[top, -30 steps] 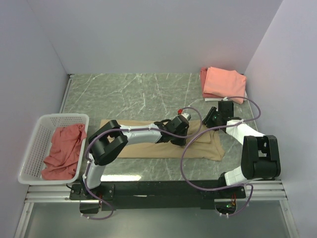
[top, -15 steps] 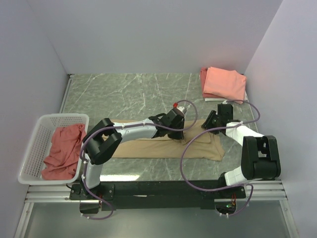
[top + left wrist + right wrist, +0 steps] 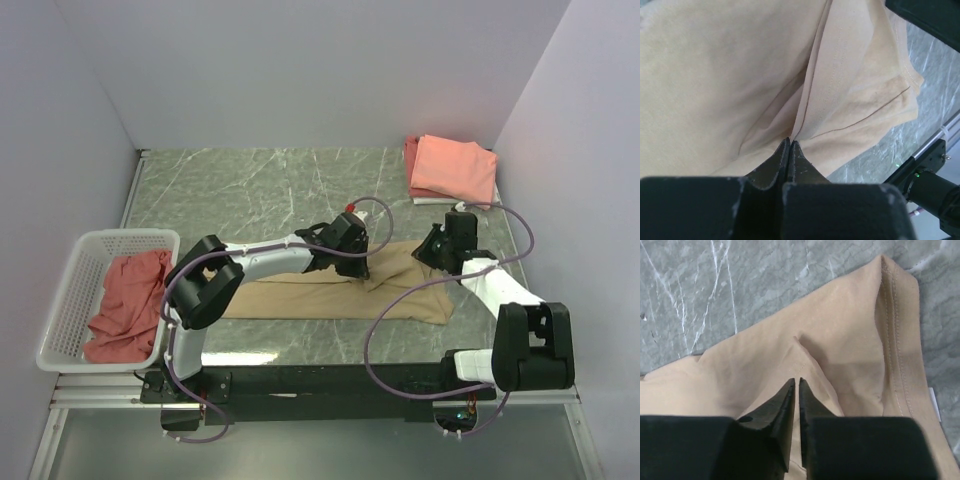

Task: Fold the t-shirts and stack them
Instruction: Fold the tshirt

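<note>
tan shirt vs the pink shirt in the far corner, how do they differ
The tan shirt lies long and rumpled across mid-table; the pink shirt is a compact folded square. Only the left hand pinches the tan shirt; nothing touches the pink shirt. Both rest on the table.

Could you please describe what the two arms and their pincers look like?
The left arm and right arm have white links and chunky black joints, with a purple-grey cable looping along each. The left pincer and right pincer are matte black wedge fingers tapering to narrow tips.
</note>
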